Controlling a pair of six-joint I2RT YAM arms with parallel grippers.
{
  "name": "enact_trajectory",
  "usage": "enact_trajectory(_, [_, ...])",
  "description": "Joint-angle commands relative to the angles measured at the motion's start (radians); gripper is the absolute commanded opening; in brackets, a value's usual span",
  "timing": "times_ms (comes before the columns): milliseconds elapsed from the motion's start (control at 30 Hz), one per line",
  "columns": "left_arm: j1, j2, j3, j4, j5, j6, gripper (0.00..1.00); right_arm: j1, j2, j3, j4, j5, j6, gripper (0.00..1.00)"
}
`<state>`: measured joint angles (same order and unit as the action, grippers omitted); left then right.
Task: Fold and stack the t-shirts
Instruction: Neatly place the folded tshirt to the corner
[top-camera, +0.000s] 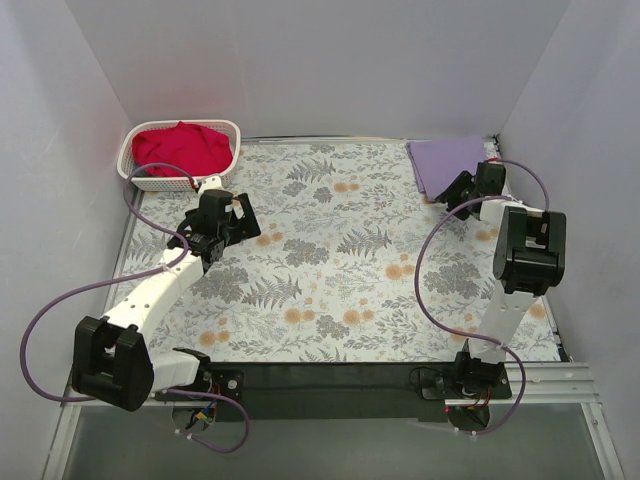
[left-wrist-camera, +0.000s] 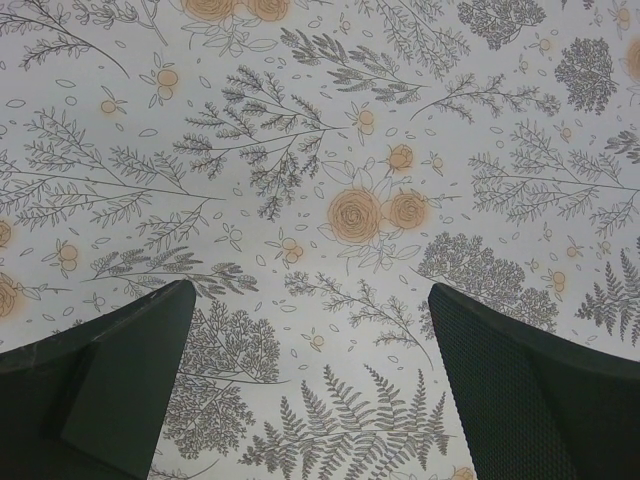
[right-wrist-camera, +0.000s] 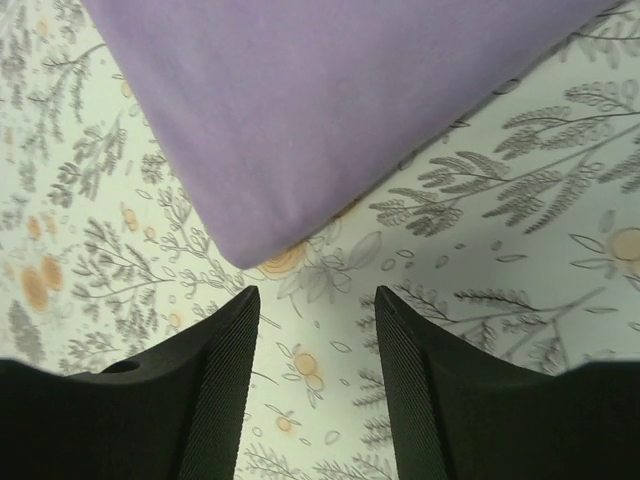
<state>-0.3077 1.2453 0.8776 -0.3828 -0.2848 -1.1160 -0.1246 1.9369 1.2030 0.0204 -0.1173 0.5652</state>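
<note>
Fingers of the right gripper stood apart, empty, beside the folded purple shirt at far right; the left gripper gaped wide over the tablecloth. The red shirt lay in the far-left basket.

I'm looking into a lab test booth: plain white walls box in my floral-covered worktop.

A white lattice basket sits on floral tablecloth.
</note>
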Motion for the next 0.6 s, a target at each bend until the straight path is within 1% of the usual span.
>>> enact_trajectory(0, [0.004,-0.040,0.001,0.015,0.001,0.002,0.97,-0.006,0.042,-0.011,0.214,-0.085,0.168,0.47])
enact_trajectory(100, [0.004,-0.044,0.000,0.015,-0.002,0.002,0.97,-0.003,0.092,-0.002,0.268,-0.097,0.205,0.43])
enact_trajectory(233, [0.004,-0.049,0.001,0.016,-0.002,0.002,0.96,-0.001,0.137,0.018,0.322,-0.087,0.229,0.43])
enact_trajectory(400, [0.004,-0.044,-0.002,0.019,0.003,0.004,0.96,-0.001,0.204,0.084,0.349,-0.068,0.252,0.41])
enact_trajectory(567, [0.004,-0.037,-0.002,0.021,-0.002,0.005,0.96,-0.001,0.273,0.168,0.357,-0.082,0.278,0.39])
